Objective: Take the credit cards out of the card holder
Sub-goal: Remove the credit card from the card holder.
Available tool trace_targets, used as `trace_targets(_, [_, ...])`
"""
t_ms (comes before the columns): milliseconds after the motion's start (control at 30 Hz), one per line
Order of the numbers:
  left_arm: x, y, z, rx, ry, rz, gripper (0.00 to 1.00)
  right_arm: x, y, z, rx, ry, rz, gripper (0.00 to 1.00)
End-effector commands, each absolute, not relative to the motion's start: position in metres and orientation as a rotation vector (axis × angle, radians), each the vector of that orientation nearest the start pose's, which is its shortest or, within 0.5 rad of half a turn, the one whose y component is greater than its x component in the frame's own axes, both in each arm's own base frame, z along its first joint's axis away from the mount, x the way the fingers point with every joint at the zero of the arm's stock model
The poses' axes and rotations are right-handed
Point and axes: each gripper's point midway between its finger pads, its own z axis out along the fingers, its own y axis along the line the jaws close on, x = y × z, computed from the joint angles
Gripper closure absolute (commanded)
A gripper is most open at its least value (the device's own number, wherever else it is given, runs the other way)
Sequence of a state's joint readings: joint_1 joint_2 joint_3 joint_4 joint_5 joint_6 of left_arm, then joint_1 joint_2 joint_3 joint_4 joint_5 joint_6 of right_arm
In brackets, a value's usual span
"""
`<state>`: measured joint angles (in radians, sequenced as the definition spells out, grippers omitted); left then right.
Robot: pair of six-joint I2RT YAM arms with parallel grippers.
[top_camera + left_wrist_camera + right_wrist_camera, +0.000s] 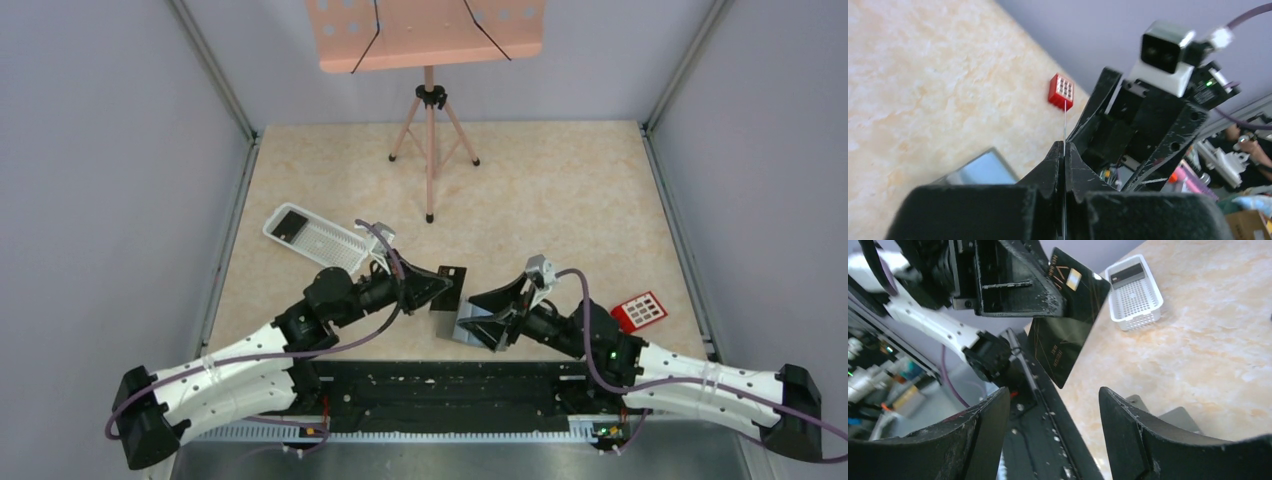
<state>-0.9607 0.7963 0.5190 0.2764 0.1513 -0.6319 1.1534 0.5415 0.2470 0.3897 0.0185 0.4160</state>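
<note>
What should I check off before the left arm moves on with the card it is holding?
1. Left gripper shut on the black card: ok.
2. Black card clear of the card holder, held in the air: ok.
3. Right gripper open, holding nothing: ok.
4. White tray has bare room beside the dark card in it: ok.
5. Red box lying on the table: ok.
6. More cards left inside the card holder: cannot tell.
</note>
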Motion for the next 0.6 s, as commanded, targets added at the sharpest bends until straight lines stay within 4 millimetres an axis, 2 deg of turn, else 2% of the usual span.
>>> trace_targets(0, [0.146,-0.293,0.317,0.250,1.456,-1.519,1.00,0.112,0.283,0.266,-0.318,1.479,1.441,0.35])
trace_targets(133, [0.144,-0.294,0.319,0.237,1.455,-1.550,1.00,0.116,0.293,0.266,-0.271,1.536,1.468,0.34])
trace_targets(233, [0.143,-0.294,0.320,0.221,1.455,-1.572,1.00,0.126,0.290,0.268,-0.138,1.537,1.497,0.31])
trace_targets(267, [0.143,-0.294,0.321,0.220,1.453,-1.578,1.00,0.126,0.287,0.275,-0.103,1.491,1.533,0.31])
trace_targets(367, [0.142,-0.294,0.321,0.211,1.447,-1.589,1.00,0.126,0.280,0.284,-0.042,1.397,1.603,0.40])
trace_targets(567, [0.145,-0.296,0.314,0.193,1.464,-1.595,1.00,0.120,0.285,0.286,-0.123,1.377,1.606,0.55])
